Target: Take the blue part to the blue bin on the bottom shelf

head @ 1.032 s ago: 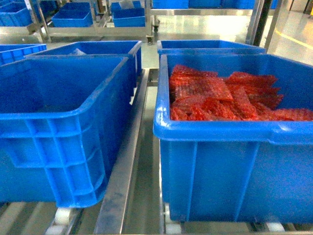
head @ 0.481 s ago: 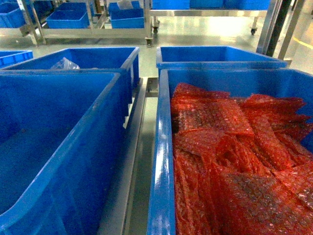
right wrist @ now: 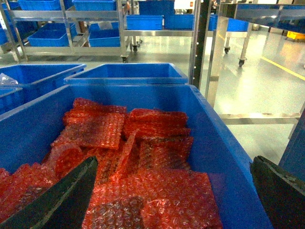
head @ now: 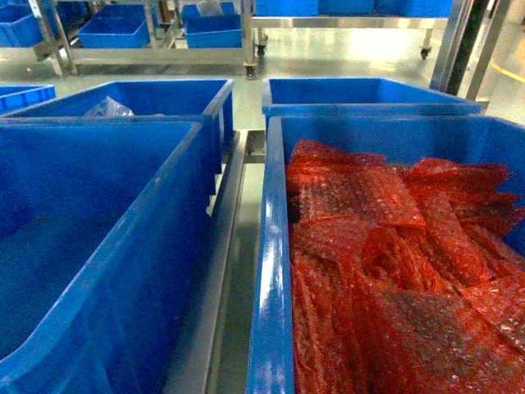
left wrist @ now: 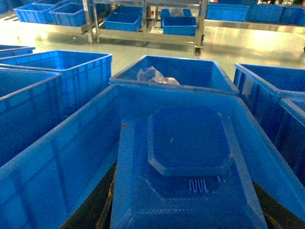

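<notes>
In the left wrist view, a flat blue part (left wrist: 188,143) with a raised octagonal panel fills the lower middle. My left gripper (left wrist: 186,212) is shut on it, with dark fingers showing at both of its sides. The part hangs over an empty blue bin (left wrist: 71,157), which is the near left bin (head: 98,246) in the head view. My right gripper (right wrist: 171,195) stands open, its fingers (right wrist: 62,200) wide apart above a bin of red bubble-wrap bags (right wrist: 143,143). A grey rail of the bottom shelf (head: 234,238) runs between the bins. Neither gripper appears in the head view.
The right-hand bin (head: 271,271) is full of red bubble wrap (head: 385,271). Behind stand two more blue bins (head: 361,90), the left one (head: 164,97) holding a clear bag. A hole-punched upright (right wrist: 199,43) rises at the right. Racks with bins (head: 213,29) stand across the aisle.
Since a second ago the head view has risen and now looks down into the bins. Over the last half second almost nothing has moved.
</notes>
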Controlling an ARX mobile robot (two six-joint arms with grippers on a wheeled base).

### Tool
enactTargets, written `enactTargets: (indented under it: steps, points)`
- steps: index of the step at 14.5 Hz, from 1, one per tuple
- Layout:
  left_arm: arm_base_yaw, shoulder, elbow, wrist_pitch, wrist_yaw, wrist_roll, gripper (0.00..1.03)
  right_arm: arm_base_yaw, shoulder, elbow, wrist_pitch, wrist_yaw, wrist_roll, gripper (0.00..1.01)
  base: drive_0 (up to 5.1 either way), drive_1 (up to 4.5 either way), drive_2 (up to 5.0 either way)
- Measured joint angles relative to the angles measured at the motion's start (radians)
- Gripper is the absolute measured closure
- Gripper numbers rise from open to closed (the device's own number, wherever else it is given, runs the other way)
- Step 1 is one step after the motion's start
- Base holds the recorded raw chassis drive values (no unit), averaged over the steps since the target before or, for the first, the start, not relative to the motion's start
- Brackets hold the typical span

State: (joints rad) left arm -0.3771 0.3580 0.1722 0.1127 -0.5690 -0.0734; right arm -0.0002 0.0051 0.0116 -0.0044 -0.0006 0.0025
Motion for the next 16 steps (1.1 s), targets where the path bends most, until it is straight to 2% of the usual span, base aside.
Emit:
enactTargets:
  steps: [16]
  points:
    - [0.000,0.000,0.000,0.000,0.000,0.000,0.60,0.000,0.000,0.000,0.000,0.000,0.000,0.03,0.0,0.00,0.0]
